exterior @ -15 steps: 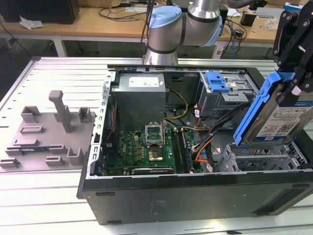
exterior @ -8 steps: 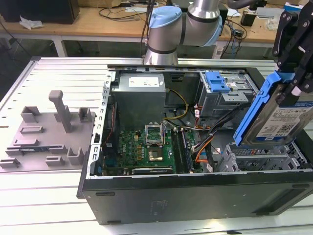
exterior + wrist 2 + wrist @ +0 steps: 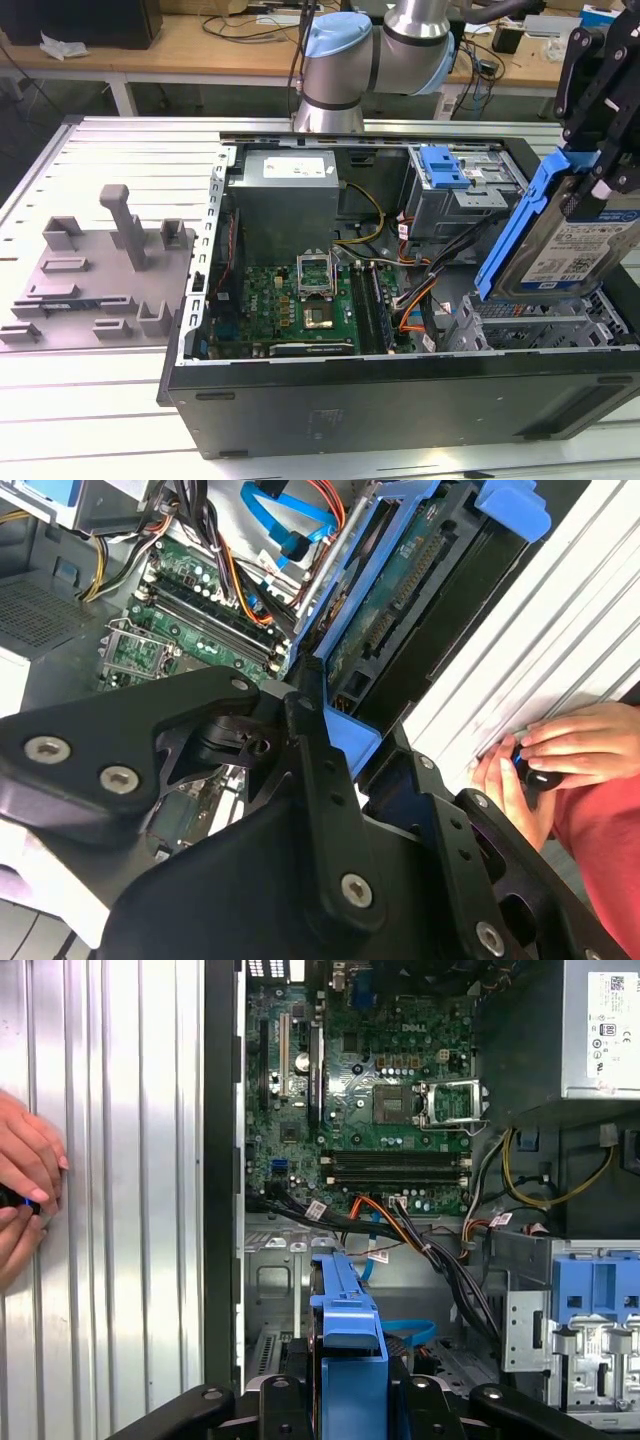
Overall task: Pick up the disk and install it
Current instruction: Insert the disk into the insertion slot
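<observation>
Holding the disk (image 3: pixel 575 250): gripper (image 3: pixel 598 185), jaws clamped on the upper end of the blue carrier (image 3: pixel 520 220).
Disk: in the air, tilted, label side facing the exterior view; it hangs over the grey drive cage (image 3: pixel 540 325) at the near corner, the exterior view's right (whether its lower edge touches the cage, cannot tell).
Wrist views: the first wrist view shows the carrier edge-on (image 3: pixel 347 1325) between the black fingers (image 3: pixel 275 1400); the second wrist view shows the disk's green circuit-board side (image 3: pixel 395 590).
Case (image 3: pixel 400 400): black tower lying on its side, open, on a slatted aluminium table (image 3: pixel 110 150).
Inside: motherboard (image 3: pixel 290 310) at centre, grey power supply (image 3: pixel 285 195) at the far wall, blue latch (image 3: pixel 443 165) on the far cage.
Fixture plate (image 3: pixel 90 270): grey, with posts, at the exterior view's left, right beside the case.
Person: hands (image 3: pixel 560 750) on the table just beside the case, around a small dark object.
</observation>
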